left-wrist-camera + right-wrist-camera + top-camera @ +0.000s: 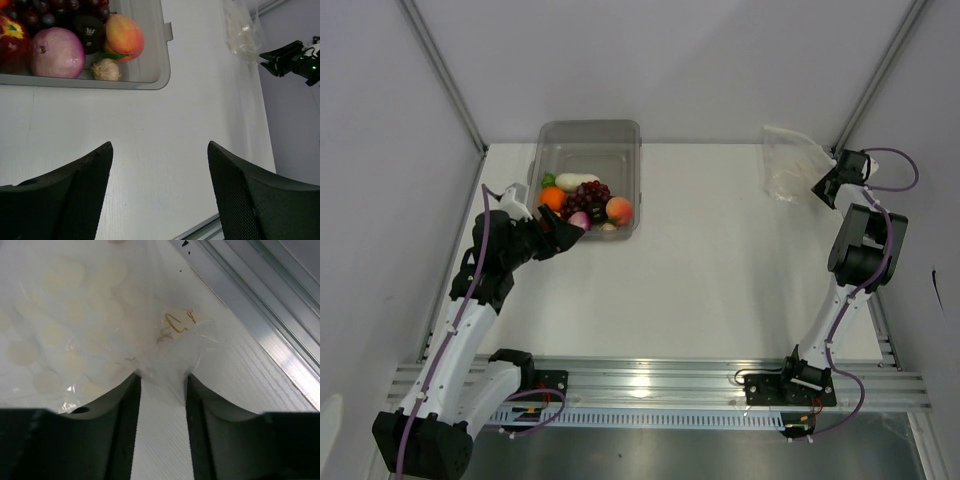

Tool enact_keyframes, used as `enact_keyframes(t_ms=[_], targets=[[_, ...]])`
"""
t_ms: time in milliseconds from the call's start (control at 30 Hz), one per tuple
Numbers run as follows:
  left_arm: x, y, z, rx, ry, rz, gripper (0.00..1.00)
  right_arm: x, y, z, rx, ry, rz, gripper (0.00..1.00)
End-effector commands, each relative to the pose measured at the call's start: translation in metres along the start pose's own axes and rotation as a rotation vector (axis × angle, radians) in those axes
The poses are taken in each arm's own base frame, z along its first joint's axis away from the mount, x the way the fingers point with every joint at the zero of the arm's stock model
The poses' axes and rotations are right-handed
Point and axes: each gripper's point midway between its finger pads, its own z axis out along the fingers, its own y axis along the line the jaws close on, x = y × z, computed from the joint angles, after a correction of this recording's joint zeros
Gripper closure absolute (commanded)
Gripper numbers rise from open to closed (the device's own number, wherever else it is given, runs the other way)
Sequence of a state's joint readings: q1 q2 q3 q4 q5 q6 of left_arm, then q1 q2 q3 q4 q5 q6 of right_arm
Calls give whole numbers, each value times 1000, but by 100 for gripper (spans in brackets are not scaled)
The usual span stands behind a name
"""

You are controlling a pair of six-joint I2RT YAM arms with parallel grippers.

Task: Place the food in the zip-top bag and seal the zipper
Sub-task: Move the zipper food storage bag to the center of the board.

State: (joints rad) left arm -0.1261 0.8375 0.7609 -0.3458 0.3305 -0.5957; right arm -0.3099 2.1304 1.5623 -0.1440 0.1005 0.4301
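Left claw (160,150): fingers wide apart over bare table (165,115), just off the bin's (145,82) near edge. Food (57,52) in bin, far left. Right claw (163,382): narrow gap, zip-top bag (75,315) edge between fingers, not clamped; far right corner.

**Right claw** (163,382): two dark fingers (125,410) rise from the lower frame. The jaws stand parted, with a strip of white bench (250,375) showing between them.

**Zip-top bag** (90,315): clear and crinkled, lying on the bench with its far part up against the back wall. It is patterned with pale round spots (47,382) and carries a brownish squiggle (175,322). One creased edge dips into the gap at the fingertips.

**Aluminium rail** (270,305): ribbed, running along the bench edge just beside the bag.
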Motion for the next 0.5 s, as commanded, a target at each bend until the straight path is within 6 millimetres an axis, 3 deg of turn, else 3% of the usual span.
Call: enact_keyframes(t_ms=[0,133,167,233,300,367,400,467], targets=[[-1,-17,-1,98,0,38,24,-14,12,1,-57,-33,-1,62],[-2,-26,-4,143,-1,54,35,-10,18,-5,-82,-23,-20,84],[0,-31,-6,172,9,63,39,-10,20,-8,-89,-21,-26,93],[-3,-37,-8,202,0,75,43,-9,28,-20,-116,-18,-32,100],[1,-43,-10,243,10,86,45,-13,37,-38,-139,-36,-32,100],[1,-48,-13,272,5,92,49,3,45,-51,-156,-12,-46,100],[4,-48,-13,280,11,93,50,-2,55,-68,-179,-29,-54,100],[4,-51,-14,298,9,93,55,21,69,-87,-204,-3,-89,100]])
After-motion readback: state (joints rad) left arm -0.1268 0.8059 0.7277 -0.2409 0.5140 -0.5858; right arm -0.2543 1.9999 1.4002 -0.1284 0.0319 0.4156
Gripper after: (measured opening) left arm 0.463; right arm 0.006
